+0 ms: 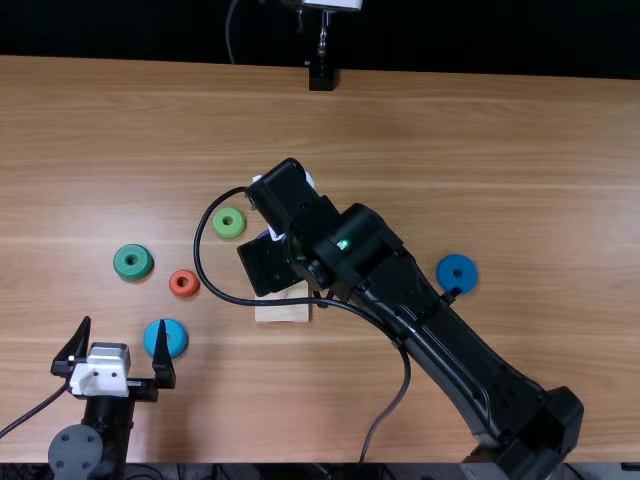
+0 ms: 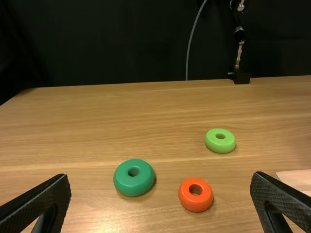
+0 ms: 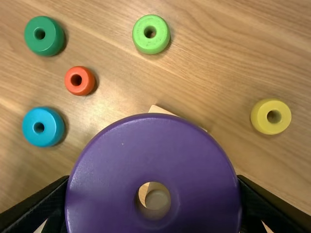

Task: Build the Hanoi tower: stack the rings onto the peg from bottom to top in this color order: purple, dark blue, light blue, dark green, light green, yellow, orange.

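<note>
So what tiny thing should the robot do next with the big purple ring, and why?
I think the right hand should nudge the purple ring just a little, so its hole lines up better before going down. Through the hole you can see what looks like the peg, a bit off-centre. Purple goes first, at the bottom.

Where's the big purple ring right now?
In the right wrist view, the purple ring is held between the two fingers of the right gripper, over the pale wooden block.

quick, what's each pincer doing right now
Left pincer: open, empty.
Right pincer: closed on the wide, smooth, round purple ring.
</note>
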### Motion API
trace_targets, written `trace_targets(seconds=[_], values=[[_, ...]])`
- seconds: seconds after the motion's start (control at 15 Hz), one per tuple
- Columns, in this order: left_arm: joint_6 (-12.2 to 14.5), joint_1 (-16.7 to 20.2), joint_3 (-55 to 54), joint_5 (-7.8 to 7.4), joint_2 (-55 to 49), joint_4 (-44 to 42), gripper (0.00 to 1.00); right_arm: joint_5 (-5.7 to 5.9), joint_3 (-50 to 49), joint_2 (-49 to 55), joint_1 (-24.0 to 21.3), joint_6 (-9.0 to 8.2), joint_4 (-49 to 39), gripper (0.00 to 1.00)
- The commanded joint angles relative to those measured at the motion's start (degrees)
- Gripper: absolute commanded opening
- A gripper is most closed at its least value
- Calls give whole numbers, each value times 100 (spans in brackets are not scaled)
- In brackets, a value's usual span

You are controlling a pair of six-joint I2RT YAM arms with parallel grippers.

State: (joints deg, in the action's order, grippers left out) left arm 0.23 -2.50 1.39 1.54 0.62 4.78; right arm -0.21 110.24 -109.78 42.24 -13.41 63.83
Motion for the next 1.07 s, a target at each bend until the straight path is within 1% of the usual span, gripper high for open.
trace_targets(seconds=[0.0, 0.47, 0.6, 0.67, 0.73, 0.8, 0.87, 0.93, 1.0], values=[[72, 74, -139, 46, -62, 92, 100, 10, 51, -35, 48, -41, 25, 0], [72, 66, -139, 46, -62, 92, 100, 10, 130, -35, 48, -51, 67, 0], [72, 66, -139, 46, -62, 92, 100, 10, 130, -35, 48, -30, 56, 0], [72, 66, -139, 46, -62, 92, 100, 10, 130, -35, 39, -30, 35, 11], [72, 74, -139, 46, -62, 92, 100, 21, 130, -44, 39, -30, 46, 47], [72, 66, -139, 46, -62, 92, 100, 21, 130, -44, 48, -20, 78, 77], [72, 66, -139, 46, -62, 92, 100, 42, 130, -44, 56, -20, 78, 93], [72, 66, -139, 46, -62, 92, 100, 52, 130, -44, 109, -9, 88, 100], [72, 66, -139, 46, -62, 92, 100, 63, 139, -44, 127, -9, 88, 100]])
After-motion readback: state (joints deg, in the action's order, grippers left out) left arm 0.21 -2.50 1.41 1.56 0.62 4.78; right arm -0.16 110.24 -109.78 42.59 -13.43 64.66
